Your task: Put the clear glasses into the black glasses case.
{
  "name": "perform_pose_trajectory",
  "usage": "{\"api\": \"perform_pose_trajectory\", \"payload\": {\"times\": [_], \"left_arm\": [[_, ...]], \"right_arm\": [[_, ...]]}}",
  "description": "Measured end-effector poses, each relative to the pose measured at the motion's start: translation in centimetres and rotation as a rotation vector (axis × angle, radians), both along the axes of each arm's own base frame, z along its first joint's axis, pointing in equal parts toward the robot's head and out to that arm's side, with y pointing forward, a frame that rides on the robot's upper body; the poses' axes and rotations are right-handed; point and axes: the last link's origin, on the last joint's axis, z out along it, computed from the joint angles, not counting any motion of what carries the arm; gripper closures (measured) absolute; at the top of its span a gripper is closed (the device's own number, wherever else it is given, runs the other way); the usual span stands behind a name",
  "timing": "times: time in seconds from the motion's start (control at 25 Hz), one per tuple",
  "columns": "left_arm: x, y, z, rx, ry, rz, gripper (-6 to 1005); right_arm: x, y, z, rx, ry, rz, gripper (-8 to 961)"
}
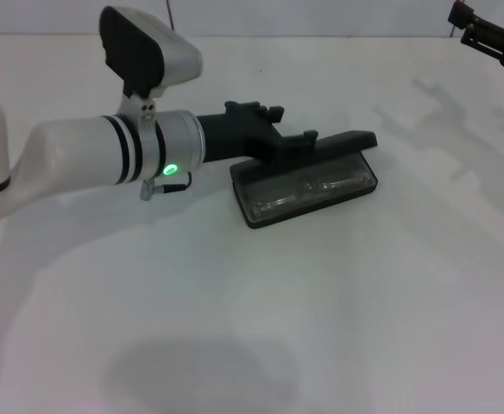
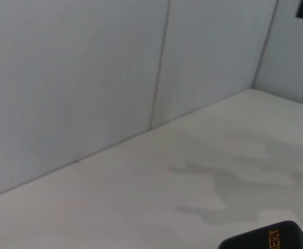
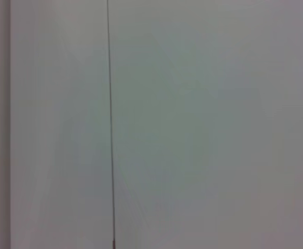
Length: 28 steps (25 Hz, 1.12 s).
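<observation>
The black glasses case [image 1: 308, 185] lies open on the white counter [image 1: 338, 310], with the clear glasses [image 1: 308, 191] inside. The left tool [image 1: 321, 142] is at its raised lid; I cannot tell its grip. The right tool [image 1: 494, 36] hangs far away, grip unclear.

We see our left arm [image 1: 79, 155] in glossy white with two black rings, a silver cuff, a green light and a black gripper [image 1: 308, 145].

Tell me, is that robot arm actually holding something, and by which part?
The left gripper sits at the raised lid of the black glasses case, but whether it grips the lid cannot be told. The clear glasses lie inside. The right gripper holds nothing.
</observation>
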Motion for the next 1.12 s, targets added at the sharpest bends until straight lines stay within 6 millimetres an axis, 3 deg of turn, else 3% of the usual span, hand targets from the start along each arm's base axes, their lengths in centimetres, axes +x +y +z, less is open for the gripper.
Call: {"api": "perform_pose_trajectory", "payload": {"times": [0.32,0.6,0.76,0.92,1.04,1.08,1.12], "left_arm": [[-0.3,-0.9,-0.9,-0.038,0.043,-0.033,301],[0.0,-1.1,-0.5,-0.025,-0.013,-0.030,301],[1.2,-2.6,1.1,-0.029,-0.152,-0.139,301],[1.6,-5.2,4.2,-0.025,-0.307,-0.290,301],[0.7,-7.0,6.6,-0.015,-0.387,-0.390,301],[0.7,-7.0,6.6,-0.015,-0.387,-0.390,301],[-0.4,-8.3,8.1,-0.005,-0.422,-0.453,301]], "right_arm": [[0.1,0.0,-0.1,0.014,-0.016,0.001,65],[-0.3,-0.1,-0.9,-0.022,-0.044,0.023,65],[-1.1,-0.3,-1.5,-0.065,-0.079,0.072,65],[-2.7,-1.5,-1.9,-0.213,-0.139,0.205,65],[-4.1,-2.7,-2.0,-0.363,-0.175,0.327,65],[-4.5,-3.2,-2.0,-0.407,-0.189,0.372,65],[-5.1,-3.8,-2.1,-0.464,-0.206,0.433,65]]}}
